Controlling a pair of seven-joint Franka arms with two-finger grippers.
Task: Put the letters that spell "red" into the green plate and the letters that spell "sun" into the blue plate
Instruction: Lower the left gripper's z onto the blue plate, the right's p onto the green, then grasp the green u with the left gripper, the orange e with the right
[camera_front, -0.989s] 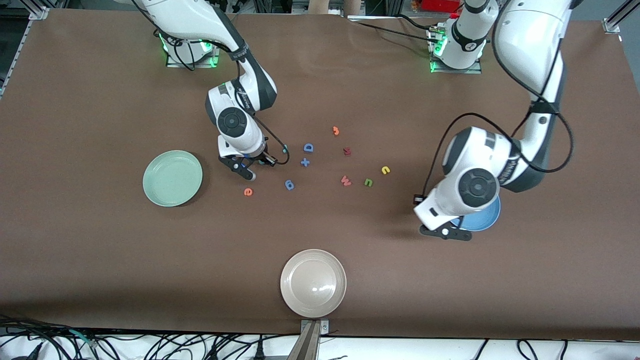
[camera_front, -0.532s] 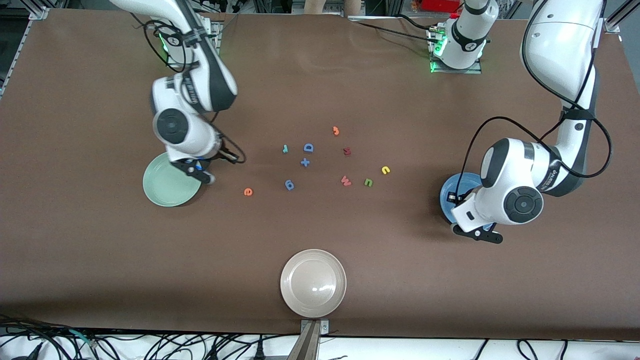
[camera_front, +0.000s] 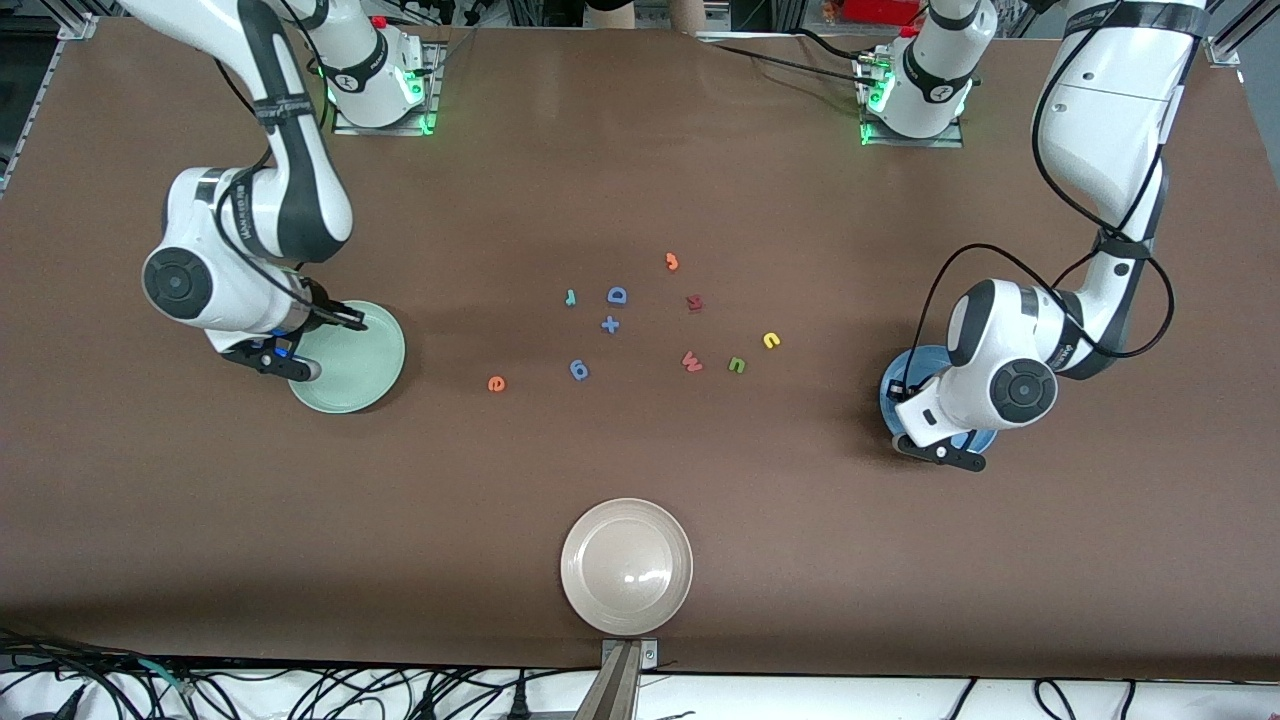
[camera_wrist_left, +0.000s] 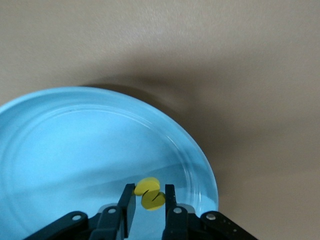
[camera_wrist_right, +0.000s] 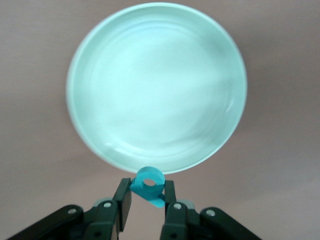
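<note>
Round pale mint-green plate (camera_front: 350, 358), front view: right gripper (camera_front: 290, 360) hangs over its rim; left gripper (camera_front: 940, 450) over round medium-blue plate (camera_front: 915, 385).

Left wrist view: fingers loosely flank yellow foam "s" (camera_wrist_left: 150, 194), above blue plate.

Right wrist view: fingers clamp teal foam "d" (camera_wrist_right: 149, 185), just outside the green plate's rim.

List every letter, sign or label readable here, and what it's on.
"e": orange letter, on table.
"r": teal letter.
"D": blue letter.
"+": blue sign.
"w": pink letter.
"n": green letter.
"u": yellow letter.
"s": yellow held letter, left end effector, over blue plate.
"d": teal held letter, right end effector, over green plate rim.
Unreadable: blue round shape, orange shape, dark red shape, arm labels.
</note>
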